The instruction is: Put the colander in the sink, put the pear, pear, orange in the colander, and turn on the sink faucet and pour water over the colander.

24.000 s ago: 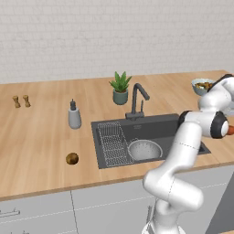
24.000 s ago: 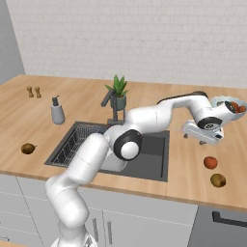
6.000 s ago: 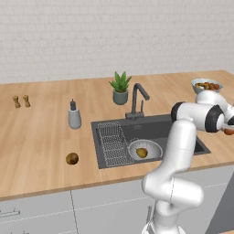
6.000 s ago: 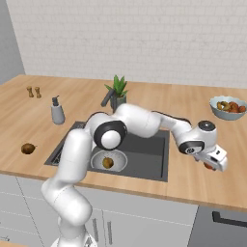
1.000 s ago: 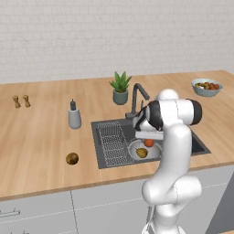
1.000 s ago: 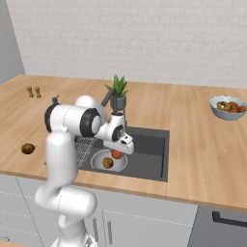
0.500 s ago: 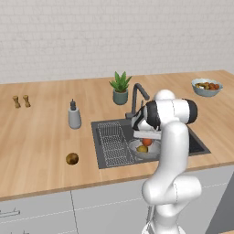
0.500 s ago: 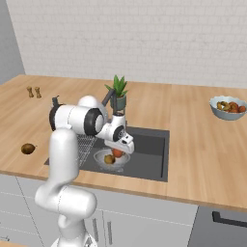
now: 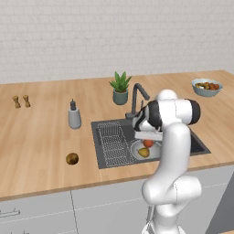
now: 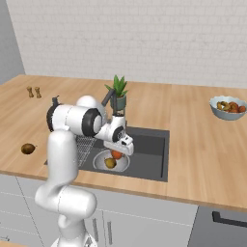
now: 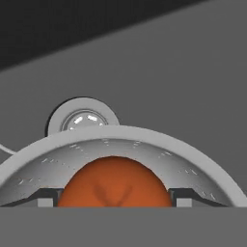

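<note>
Your hand (image 11: 114,205) grips the orange (image 11: 114,182) low over the colander (image 10: 111,160) in the sink (image 10: 149,157), ready to drop it beside the pear (image 10: 110,163).

I see the wooden counter (image 9: 41,137) spanning the frame, with the sink (image 9: 199,145) recessed at centre. On it: two small shakers (image 9: 21,101) at far left, a soap dispenser (image 9: 74,116), a potted plant (image 9: 120,88), a fruit bowl (image 9: 206,87) at upper right, and one pear (image 9: 71,158) at lower left.
</note>
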You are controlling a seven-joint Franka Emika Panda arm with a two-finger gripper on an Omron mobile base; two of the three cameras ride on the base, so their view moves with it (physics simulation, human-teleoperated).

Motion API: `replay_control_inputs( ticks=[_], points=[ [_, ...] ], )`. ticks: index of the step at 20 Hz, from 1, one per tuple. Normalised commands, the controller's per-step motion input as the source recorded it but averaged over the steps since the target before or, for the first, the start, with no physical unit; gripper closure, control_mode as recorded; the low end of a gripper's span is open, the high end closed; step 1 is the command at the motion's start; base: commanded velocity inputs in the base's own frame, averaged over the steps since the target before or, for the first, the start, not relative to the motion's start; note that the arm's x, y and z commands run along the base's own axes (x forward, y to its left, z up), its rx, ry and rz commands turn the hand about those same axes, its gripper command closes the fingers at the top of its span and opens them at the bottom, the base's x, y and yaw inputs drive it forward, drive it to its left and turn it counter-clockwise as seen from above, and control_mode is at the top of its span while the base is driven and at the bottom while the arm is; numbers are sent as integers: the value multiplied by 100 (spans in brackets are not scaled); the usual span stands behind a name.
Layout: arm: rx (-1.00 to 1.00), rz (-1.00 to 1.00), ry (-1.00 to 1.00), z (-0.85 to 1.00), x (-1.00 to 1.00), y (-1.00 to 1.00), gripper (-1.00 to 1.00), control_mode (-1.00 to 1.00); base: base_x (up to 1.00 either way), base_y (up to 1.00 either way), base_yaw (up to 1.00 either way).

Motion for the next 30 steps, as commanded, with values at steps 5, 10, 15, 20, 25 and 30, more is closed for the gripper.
replay_control_inputs(
  ticks=[5, 10, 15, 20, 25, 30],
  points=[
    [0, 0, 0, 4, -49, 0, -100, -100, 0, 0, 0],
    [0, 0, 0, 1, -31, 11, -100, -100, 0, 0, 0],
    [0, 0, -1, 3, -3, 7, -100, -100, 0, 0, 0],
    [0, 0, 0, 32, -1, 1, -100, -100, 0, 0, 0],
    [0, 0, 0, 58, -9, 0, -100, -100, 0, 0, 0],
    [0, 0, 0, 65, -17, -1, -100, -100, 0, 0, 0]
  ],
)
